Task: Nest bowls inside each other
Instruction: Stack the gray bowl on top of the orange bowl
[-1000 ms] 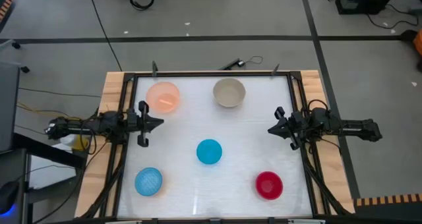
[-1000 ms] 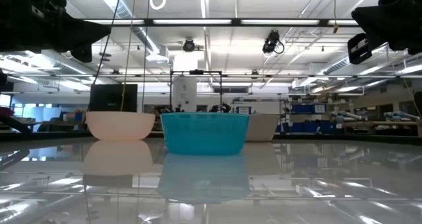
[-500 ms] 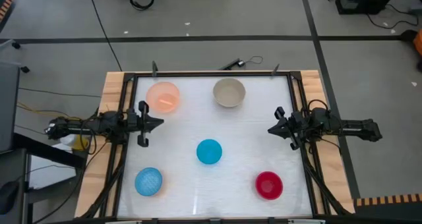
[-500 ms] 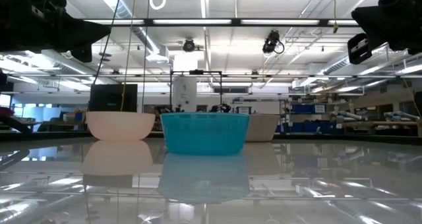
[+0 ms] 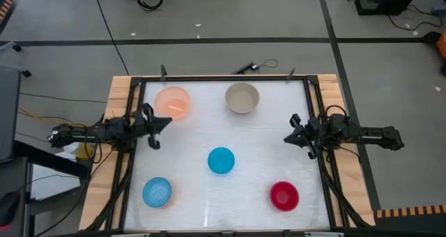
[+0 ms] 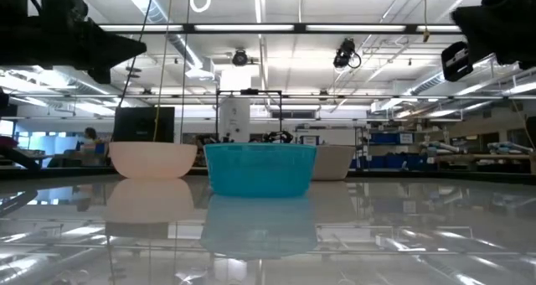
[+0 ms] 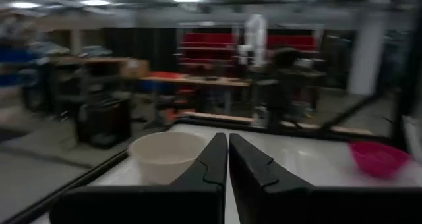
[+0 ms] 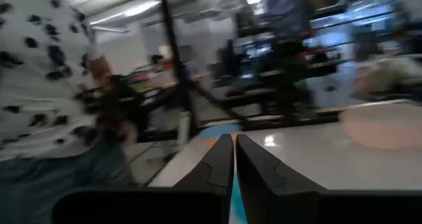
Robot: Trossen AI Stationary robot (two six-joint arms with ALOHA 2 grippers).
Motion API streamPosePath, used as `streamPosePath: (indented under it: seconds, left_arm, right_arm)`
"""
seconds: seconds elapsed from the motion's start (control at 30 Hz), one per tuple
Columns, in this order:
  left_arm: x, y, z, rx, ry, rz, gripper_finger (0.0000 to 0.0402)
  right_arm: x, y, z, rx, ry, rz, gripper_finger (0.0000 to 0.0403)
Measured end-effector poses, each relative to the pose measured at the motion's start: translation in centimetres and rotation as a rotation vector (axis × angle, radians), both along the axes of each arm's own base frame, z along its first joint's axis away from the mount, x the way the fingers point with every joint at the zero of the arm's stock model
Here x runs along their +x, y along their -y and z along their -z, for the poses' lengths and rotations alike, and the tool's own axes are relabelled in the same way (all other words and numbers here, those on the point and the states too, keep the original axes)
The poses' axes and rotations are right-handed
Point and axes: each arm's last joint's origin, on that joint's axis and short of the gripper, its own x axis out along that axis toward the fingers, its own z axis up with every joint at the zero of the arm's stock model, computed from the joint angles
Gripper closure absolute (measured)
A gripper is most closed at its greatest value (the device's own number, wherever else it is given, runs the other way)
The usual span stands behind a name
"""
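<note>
While both arms sit at the table's side edges, nothing is nested yet: white table (image 5: 265,160) carries five bowls, all well apart. Pink bowl (image 5: 172,102) far left, beige bowl (image 5: 242,97) far centre, cyan bowl (image 5: 221,160) in the middle, textured blue bowl (image 5: 157,192) near left, red bowl (image 5: 284,196) near right.

Left end effector (image 5: 157,123) hovers near the pink bowl, fingers pinched narrow, holding nothing; wrist view shows its two dark fingers (image 7: 210,168) nearly touching. Right end effector (image 5: 291,134) hovers at the right edge between the beige and red bowls, also narrow and empty.

Step in hand, my read: first approach to a bowl, likely pink for the left arm. To do it well: spread the fingers before descending, come down over one rim wall so one finger goes inside and one outside, lift clear, centre over the target bowl and release low so it seats without tipping. Light plastic likely slides on the glossy table, so avoid nudging sideways.

Hard to make out: low view shows only the pink, cyan and beige bowls, the cyan one covering part of the beige; blue and red are out of that frame. Right wrist view is blurred; a person in a spotted garment (image 8: 39,85) stands beyond the table.
</note>
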Motion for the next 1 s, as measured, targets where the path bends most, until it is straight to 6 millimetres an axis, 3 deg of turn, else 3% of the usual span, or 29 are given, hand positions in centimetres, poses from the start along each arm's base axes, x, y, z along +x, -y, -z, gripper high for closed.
streamPosePath:
  seconds: [0.13,0.33,0.53,0.73,0.83,0.93,1.0]
  left_arm:
    - [0.0,-0.2,0.1,-0.061,0.008,-0.054,0.0381]
    - [0.0,-0.2,-0.2,-0.172,0.078,-0.031,0.0381]
    - [0.0,-0.2,-0.4,-0.314,0.147,-0.002,0.0381]
    - [-0.2,-0.2,-1.0,-0.399,0.248,0.023,0.0381]
    - [-0.3,-0.3,-1.1,-0.516,0.312,-0.003,0.0381]
    - [-0.3,-0.4,-1.2,-0.561,0.340,0.001,0.0381]
    - [-0.3,-0.3,-1.5,-0.586,0.332,0.029,0.0381]
  right_arm:
    - [-0.2,-0.3,0.2,-0.233,0.064,-0.196,0.0374]
    - [-0.1,-0.2,0.2,-0.332,0.097,-0.123,0.0374]
    - [0.1,0.5,0.0,-0.443,0.120,0.138,0.0374]
    - [-0.2,1.1,-1.6,-0.402,0.232,0.395,0.0374]
    - [-0.5,1.7,-2.3,-0.099,0.260,0.561,0.0374]
    - [-0.8,2.6,-2.0,0.459,0.268,0.753,0.0374]
    - [-0.7,3.0,-1.4,0.713,0.261,0.792,0.0374]
